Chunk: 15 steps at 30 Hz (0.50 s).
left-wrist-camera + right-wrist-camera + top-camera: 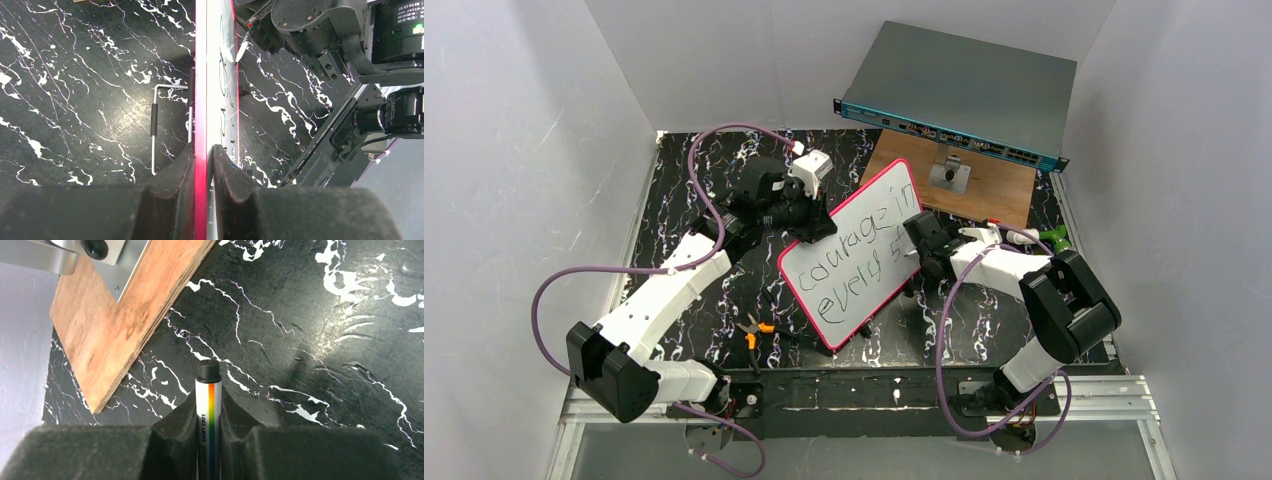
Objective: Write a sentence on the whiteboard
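The whiteboard (854,250), white with a pink-red frame, stands tilted on the black marbled table. It bears black handwritten words (856,262) in two slanted lines: "courage in", then "every" and the start of a further word. My left gripper (809,225) is shut on the board's far left edge. In the left wrist view the board (215,100) shows edge-on between my pads (205,150). My right gripper (916,245) is shut on a white marker with a rainbow stripe (209,410). The marker tip (242,50) is at the board's face near its right edge.
A grey-teal network switch box (964,90) lies at the back. In front of it is a wooden board (989,195) with a metal bracket (949,175). Orange-handled pliers (752,332) lie near the front left. A bent metal rod with black sleeves is behind the board.
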Each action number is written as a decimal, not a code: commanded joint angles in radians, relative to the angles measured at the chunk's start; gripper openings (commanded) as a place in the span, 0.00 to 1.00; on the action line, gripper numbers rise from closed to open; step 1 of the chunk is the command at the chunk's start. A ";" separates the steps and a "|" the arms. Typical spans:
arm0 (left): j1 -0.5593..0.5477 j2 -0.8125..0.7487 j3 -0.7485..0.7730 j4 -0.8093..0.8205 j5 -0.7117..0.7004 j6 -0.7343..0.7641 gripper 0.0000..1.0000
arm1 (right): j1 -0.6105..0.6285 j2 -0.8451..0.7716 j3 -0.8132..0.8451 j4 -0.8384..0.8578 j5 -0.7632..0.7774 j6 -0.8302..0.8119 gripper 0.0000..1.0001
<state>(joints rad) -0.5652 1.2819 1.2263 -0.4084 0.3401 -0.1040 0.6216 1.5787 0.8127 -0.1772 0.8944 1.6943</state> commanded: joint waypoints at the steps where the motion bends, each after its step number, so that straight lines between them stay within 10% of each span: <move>1: 0.002 -0.022 0.030 -0.016 -0.050 0.065 0.00 | -0.020 0.009 0.057 0.050 0.035 -0.042 0.01; 15: 0.002 -0.019 0.022 0.006 -0.044 0.060 0.00 | -0.022 -0.013 0.148 0.105 0.002 -0.123 0.01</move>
<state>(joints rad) -0.5652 1.2819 1.2263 -0.4080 0.3401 -0.1040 0.5991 1.5818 0.8978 -0.1051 0.8867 1.5898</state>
